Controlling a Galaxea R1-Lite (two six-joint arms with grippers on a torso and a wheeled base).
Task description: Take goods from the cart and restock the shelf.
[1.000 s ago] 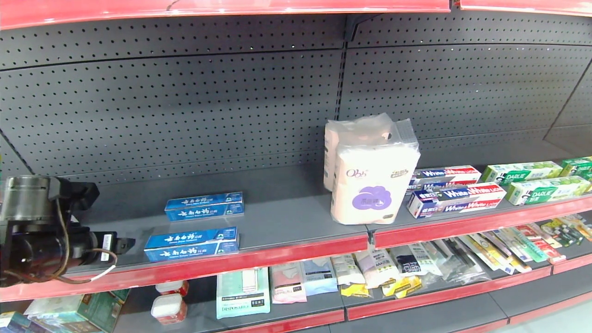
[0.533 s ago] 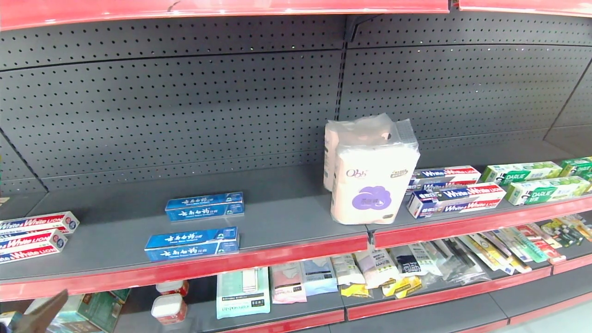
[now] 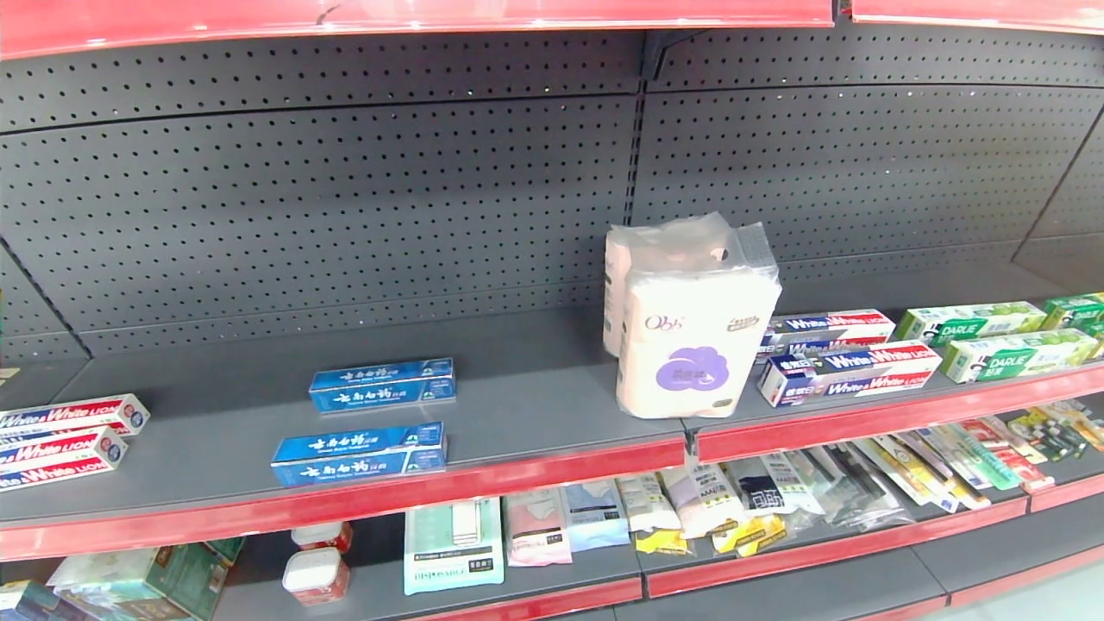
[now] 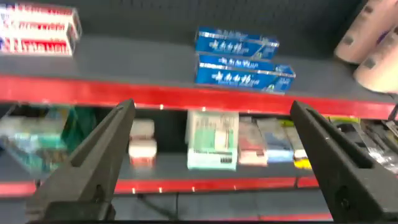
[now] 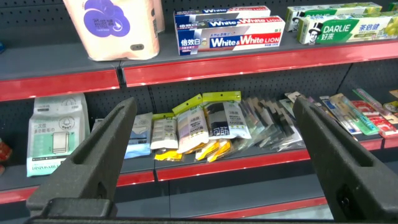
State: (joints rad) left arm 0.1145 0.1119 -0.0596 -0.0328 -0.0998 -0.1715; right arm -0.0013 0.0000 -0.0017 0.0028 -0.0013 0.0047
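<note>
The middle shelf (image 3: 535,379) carries two blue toothpaste boxes (image 3: 358,453), a wrapped toilet paper pack (image 3: 694,345), red-and-white toothpaste boxes (image 3: 849,371) and green ones (image 3: 1018,354). More red-and-white boxes (image 3: 60,440) lie at its far left. My left gripper (image 4: 211,180) is open and holds nothing. It hangs in front of the shelf edge below the blue boxes (image 4: 244,71). My right gripper (image 5: 211,168) is also open with nothing between its fingers, and it faces the lower shelf under the toilet paper pack (image 5: 115,25).
The lower shelf (image 3: 552,569) holds flat sachets (image 3: 453,543), small white jars (image 3: 315,569) and hanging packets (image 3: 862,492). A green carton (image 3: 155,578) sits at its left end. A red shelf lip (image 3: 414,13) runs overhead. There is bare shelf between the blue boxes and the toilet paper.
My left arm, which stood at the shelf's left end a second ago, has moved out of the head view. That uncovered the red-and-white boxes there. The goods have not moved.
</note>
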